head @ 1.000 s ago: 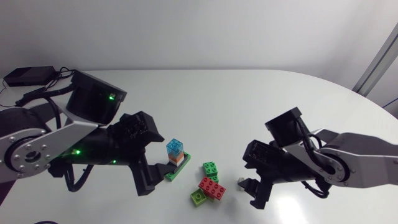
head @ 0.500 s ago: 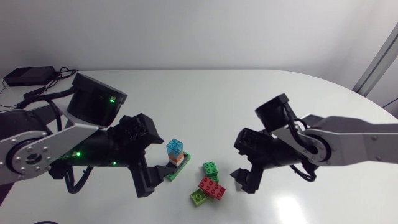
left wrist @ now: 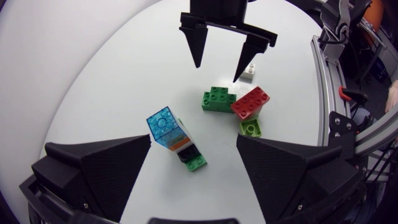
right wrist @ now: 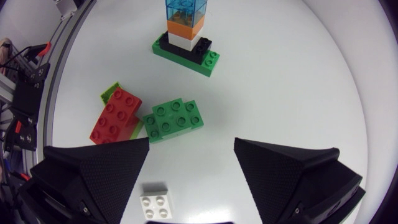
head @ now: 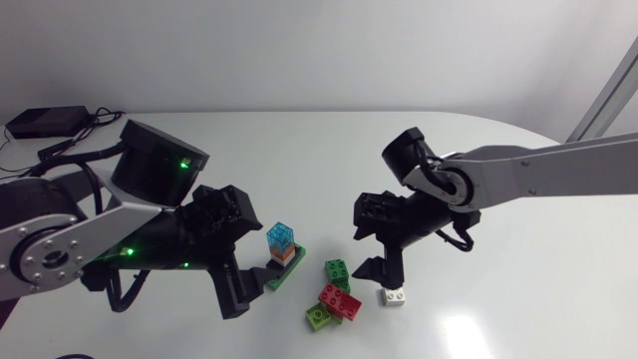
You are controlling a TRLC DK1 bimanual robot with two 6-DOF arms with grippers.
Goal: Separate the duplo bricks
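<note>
Left end effector (left wrist: 193, 144): I read it as spread wide and holding nothing. The stack sits below and beyond its fingertips, and I see no contact on either side.
Right end effector (right wrist: 192, 142): also wide open and empty, held above the loose bricks with its fingers pointing down at them.
Stack (head: 281, 249): upright on the surface (head: 329, 160). From the top it runs clear blue, orange, white, black, on a flat green base plate (head: 286, 273).
Dark green brick (right wrist: 173, 119): loose, just ahead of my right fingers and apart from the stack.
Red brick (right wrist: 115, 115): tilted, resting on the lime brick (right wrist: 111, 92), with one corner touching the dark green brick.
White brick (right wrist: 155, 202): small and alone, close beside one right finger and clear of the others.
</note>
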